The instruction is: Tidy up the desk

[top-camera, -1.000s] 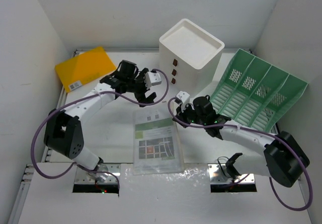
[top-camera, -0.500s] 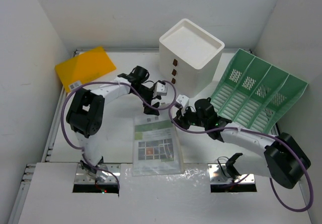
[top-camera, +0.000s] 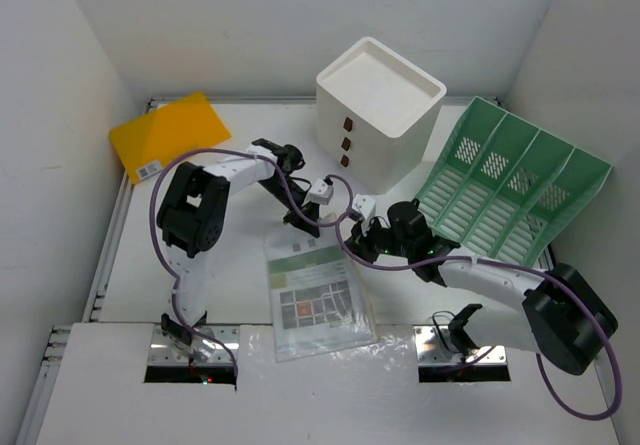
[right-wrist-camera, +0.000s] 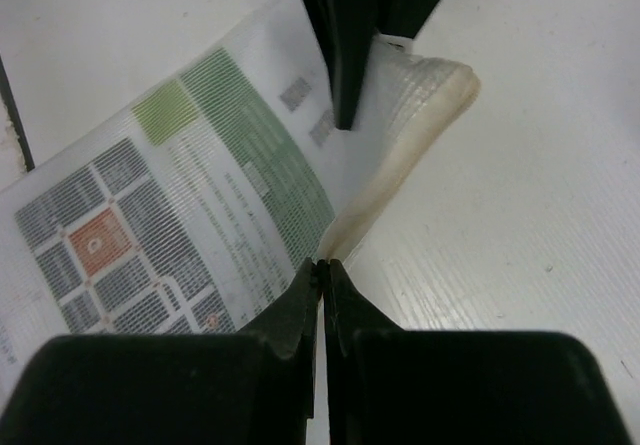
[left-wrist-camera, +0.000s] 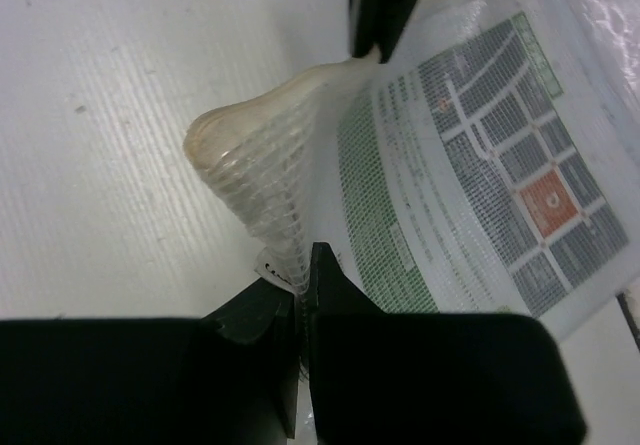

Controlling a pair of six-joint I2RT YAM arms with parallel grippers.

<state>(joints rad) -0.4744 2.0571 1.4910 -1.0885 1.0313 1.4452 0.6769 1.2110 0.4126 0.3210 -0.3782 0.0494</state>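
A clear mesh pouch (top-camera: 315, 290) holding a printed green-and-grey sheet lies mid-desk (top-camera: 230, 265), with its far edge bunched up off the white surface. My left gripper (top-camera: 300, 215) is shut on that edge near the far right corner. In the left wrist view the left gripper (left-wrist-camera: 300, 267) pinches the mesh pouch (left-wrist-camera: 470, 185). My right gripper (top-camera: 358, 231) is shut on the far right corner. In the right wrist view the right gripper (right-wrist-camera: 321, 265) nips the cream seam of the pouch (right-wrist-camera: 170, 205), and the left arm's fingers (right-wrist-camera: 345, 55) show at the top.
A white three-drawer box (top-camera: 380, 105) stands at the back centre. A green slotted file rack (top-camera: 510, 185) leans at the right. An orange folder (top-camera: 170, 135) lies at the back left. Walls close in on three sides.
My left gripper came in from the back left, reached the pouch's far edge and shut on it. The pouch's far edge has bunched up and its near end has swung slightly right.
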